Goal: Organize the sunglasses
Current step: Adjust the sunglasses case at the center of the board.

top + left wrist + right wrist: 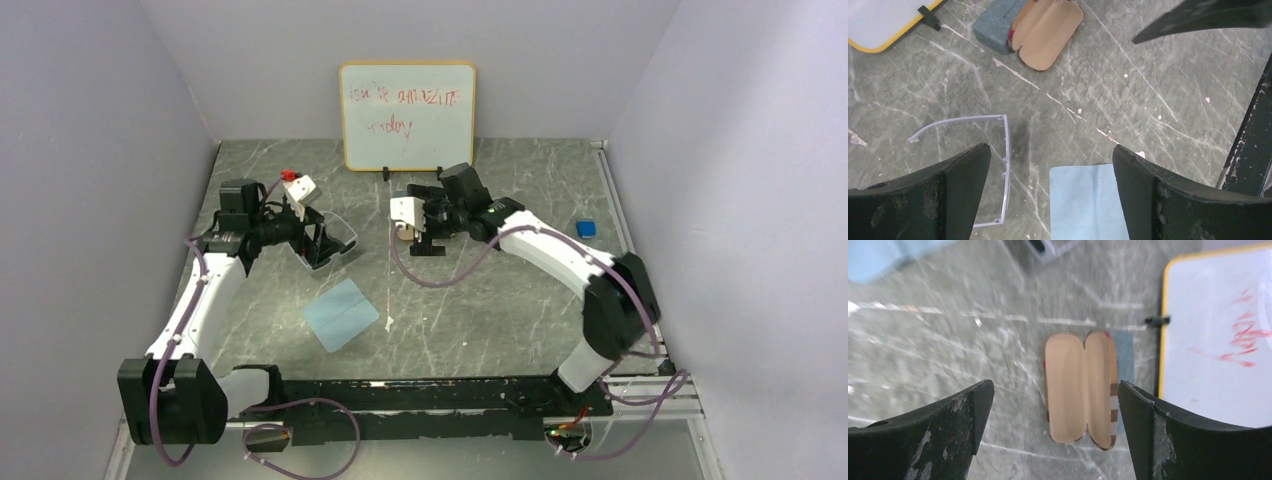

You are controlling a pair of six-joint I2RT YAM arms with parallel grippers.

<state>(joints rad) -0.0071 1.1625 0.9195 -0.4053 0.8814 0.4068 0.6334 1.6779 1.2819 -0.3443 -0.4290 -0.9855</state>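
Left claw (1050, 150), jaws spread wide and empty, hovers over the white-framed sunglasses (1007, 145) lying beside one finger.

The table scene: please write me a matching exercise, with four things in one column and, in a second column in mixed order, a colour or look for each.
Things:
1. whiteboard
2. open case
3. cloth
4. other case

Colours:
A. light blue, square
B. tan lining inside
C. grey-blue
D. yellow frame, red writing

Pairs: 1-D, 2-B, 3-A, 4-C
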